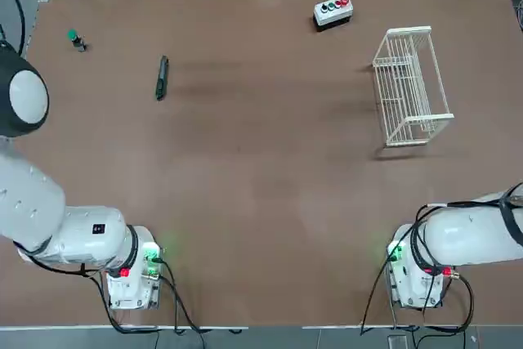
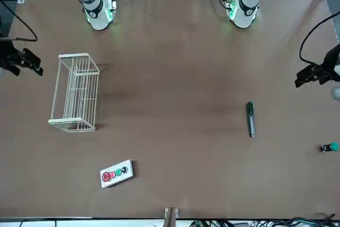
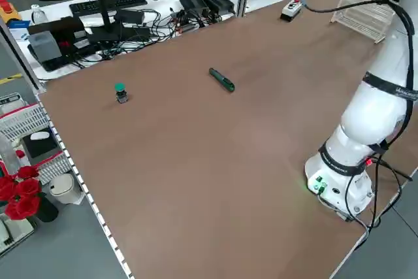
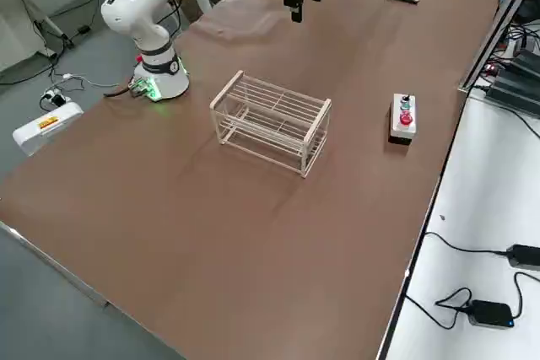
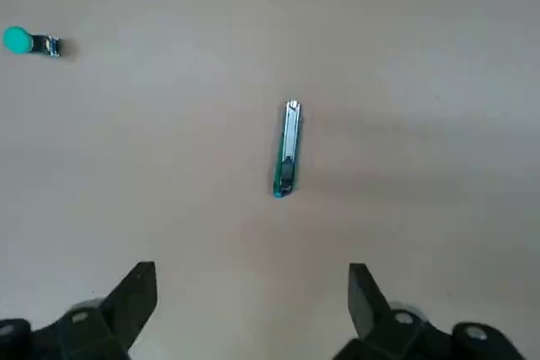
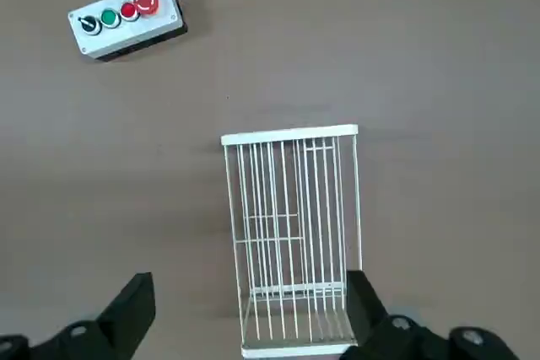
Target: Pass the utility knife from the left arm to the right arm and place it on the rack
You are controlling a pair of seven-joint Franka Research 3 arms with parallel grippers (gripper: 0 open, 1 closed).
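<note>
At the left side of the brown table (image 1: 253, 177), the left arm (image 1: 82, 230) reached out from its base at the near edge, and its left gripper (image 5: 253, 269) hung above the tabletop with its two jaws spread wide and nothing between them. Near the far left corner was a small green-capped knob (image 1: 77, 40). To the right of the knob, the utility knife (image 1: 162, 78) lay flat on the table, slim and dark green. Its darker end pointed roughly toward the robot and its silvery end toward the far edge; neither gripper touched it.

Past the middle, close to the far edge, sat a white control box (image 1: 333, 10) on a black base, with red and green buttons and a black switch on its top. Farther right and nearer the robot stood the rack (image 1: 409, 87), a white wire frame of thin parallel bars, its long side running away from the robot at a slight slant. From its base at the near edge, the right arm (image 1: 474, 234) stretched off to the right. Its right gripper (image 6: 251, 277) was held above the table's right side, beside the rack, its jaws also wide apart and empty.
</note>
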